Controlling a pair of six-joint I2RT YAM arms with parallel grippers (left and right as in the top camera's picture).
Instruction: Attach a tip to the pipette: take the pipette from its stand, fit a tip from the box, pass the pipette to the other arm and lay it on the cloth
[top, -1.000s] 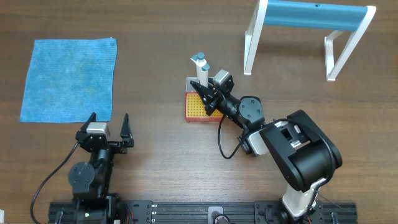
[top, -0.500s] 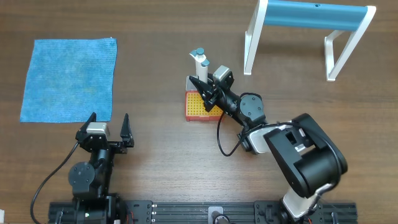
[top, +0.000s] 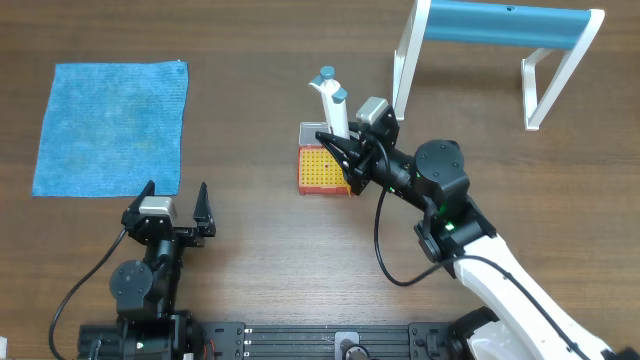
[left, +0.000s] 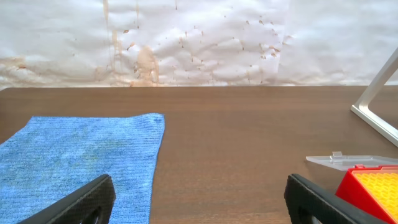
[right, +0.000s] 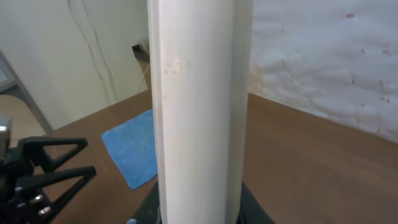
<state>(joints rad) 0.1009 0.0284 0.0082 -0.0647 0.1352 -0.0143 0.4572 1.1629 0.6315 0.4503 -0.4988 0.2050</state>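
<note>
The white pipette with blue caps is held upright in my right gripper, which is shut on its body above the red tip box with its yellow rack. In the right wrist view the pipette's white barrel stands close before the camera; its lower end is hidden. The blue cloth lies flat at the far left. My left gripper is open near the cloth's near right corner, with nothing between its fingers. The left wrist view shows the cloth and the tip box.
The white and blue pipette stand is at the far right, one leg visible from the left wrist. A clear lid lies behind the tip box. Bare wood table stretches between the cloth and the box.
My right arm has risen and shifted right, carrying the pipette up and away from the tip box. The left arm has stayed still.
</note>
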